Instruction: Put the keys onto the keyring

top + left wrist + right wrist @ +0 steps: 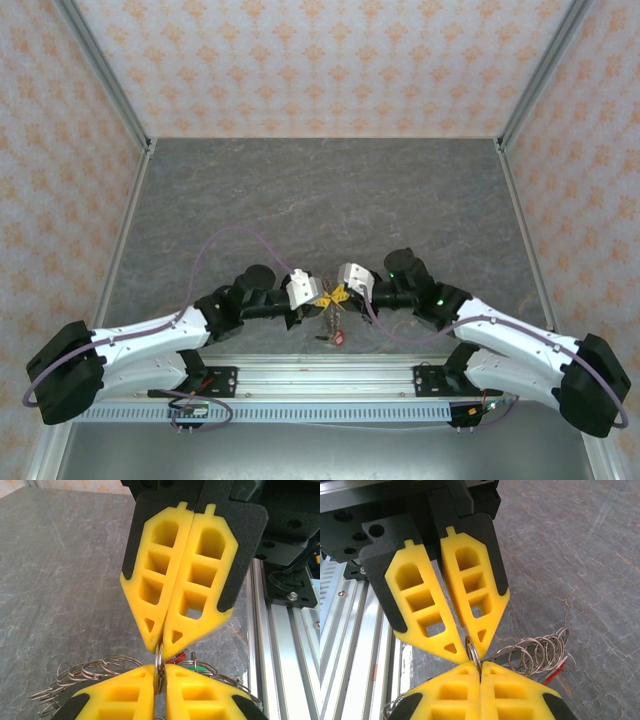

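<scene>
1. Your left pincer [322, 294] and right pincer [347, 293] meet tip to tip, low over the near part of the table [320, 190].
2. In the left wrist view, the left pincer's yellow fingers [145, 676] are slightly apart. A thin metal ring seen edge-on, the keyring [159, 664], stands upright in the gap between them.
3. In that same view the right pincer faces you from across the ring. Its two fingers lie flat against each other and their tips touch the ring's far edge.
4. In the right wrist view, the right pincer's own fingers are closed with the ring's edge nipped between them. Opposite, the left pincer's fingers form a narrow V whose tips are on either side of the ring.
5. The right pincer is therefore clamped on the keyring and the left is slightly open around it, with their tips almost touching.
6. A bunch of small wire loops [540, 652] fans out right beside the joined tips.
7. The keys [335, 334] hang just beneath the joined tips. A red head [554, 672] shows just beside the right pincer's fingers, and a green head [201, 668] sits just past the left pincer's fingertip. You cannot count the keys from here.
</scene>
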Motion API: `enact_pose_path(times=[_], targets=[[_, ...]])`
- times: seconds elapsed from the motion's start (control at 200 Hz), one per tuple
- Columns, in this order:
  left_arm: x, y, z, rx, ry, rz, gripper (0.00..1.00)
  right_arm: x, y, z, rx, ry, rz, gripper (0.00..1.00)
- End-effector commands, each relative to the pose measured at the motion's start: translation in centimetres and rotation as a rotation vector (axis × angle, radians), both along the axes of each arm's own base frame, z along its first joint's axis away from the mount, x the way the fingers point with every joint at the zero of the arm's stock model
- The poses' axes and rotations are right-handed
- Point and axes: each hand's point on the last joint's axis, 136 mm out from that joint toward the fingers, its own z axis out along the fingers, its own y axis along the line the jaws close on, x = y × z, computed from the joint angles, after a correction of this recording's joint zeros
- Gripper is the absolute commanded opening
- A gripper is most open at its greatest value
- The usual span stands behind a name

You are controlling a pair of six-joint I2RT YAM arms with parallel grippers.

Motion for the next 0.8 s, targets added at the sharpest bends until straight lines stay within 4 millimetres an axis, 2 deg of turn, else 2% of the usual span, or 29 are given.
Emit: enact_pose_path(times=[0.0, 0.155, 0.275, 0.44, 0.546, 0.796], targets=[[0.8, -0.4, 1.0, 0.012, -0.026, 0.01, 0.13, 0.0, 0.4, 0.9, -0.038, -0.026, 0.046, 0.0], [0.9, -0.6, 1.0, 0.021, -0.023, 0.009, 0.12, 0.1, 0.6, 1.0, -0.059, -0.023, 0.062, 0.0], [1.0, -0.4, 0.8, 0.046, -0.025, 0.022, 0.0, 0.0, 0.6, 1.5, -0.058, -0.036, 0.069, 0.0], [1.0, -0.1, 1.2, 0.031, -0.034, 0.029, 0.0, 0.2, -0.2, 1.3, -0.082, -0.058, 0.034, 0.0], [0.6, -0.2, 2.3, -0.03, -0.059, 0.014, 0.0, 0.3, -0.6, 0.6, -0.076, -0.057, 0.01, 0.09], [-0.8, -0.8, 4.0, -0.115, -0.072, -0.061, 0.0, 0.0, 0.0, 0.1, 0.034, -0.024, 0.002, 0.11]])
